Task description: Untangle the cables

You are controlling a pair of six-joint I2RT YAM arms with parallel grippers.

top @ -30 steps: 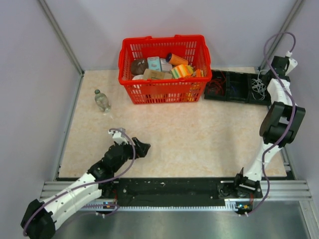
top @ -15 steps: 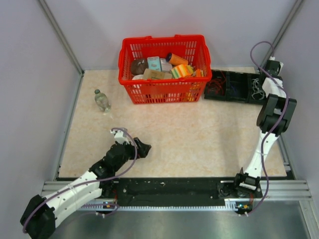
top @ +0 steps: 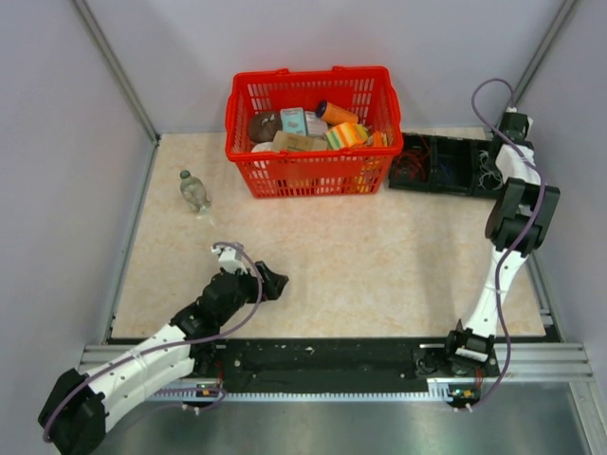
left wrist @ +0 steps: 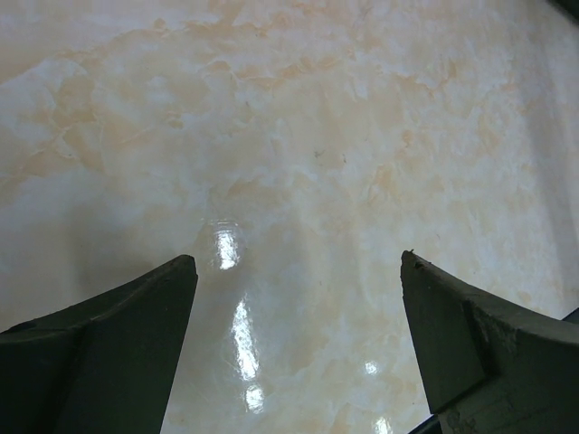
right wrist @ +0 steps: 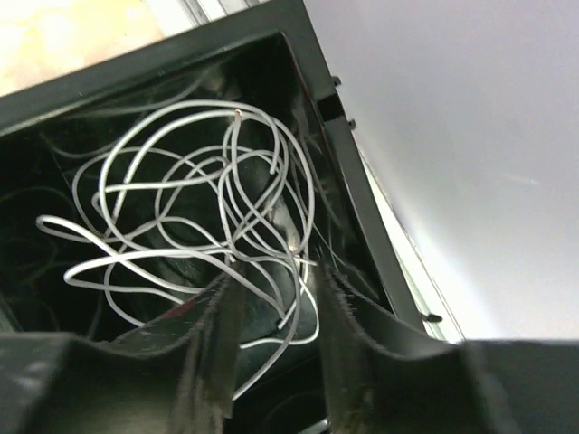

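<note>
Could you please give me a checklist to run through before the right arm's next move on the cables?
1. Right gripper above the white cables in the tray: ok.
2. Its fingers apart: ok.
3. One strand isolated between them: not ok, loops overlap.
4. Fingers clear of tray floor: cannot tell.
5. Left gripper open, over bare table: ok.

top view: bright, even overhead light, only soft faint shadows, sharp throughout | left wrist: white glare patches on the glossy table (left wrist: pixel 226 249); left claw (left wrist: pixel 298 267) fingers (left wrist: pixel 118 334) dark and soft-edged | right wrist: dim inside the black tray (right wrist: pixel 298 72); white cables (right wrist: pixel 181 199) crisp; right claw (right wrist: pixel 274 282) fingers (right wrist: pixel 362 353) blurred; wall (right wrist: pixel 470 136) washed pale
</note>
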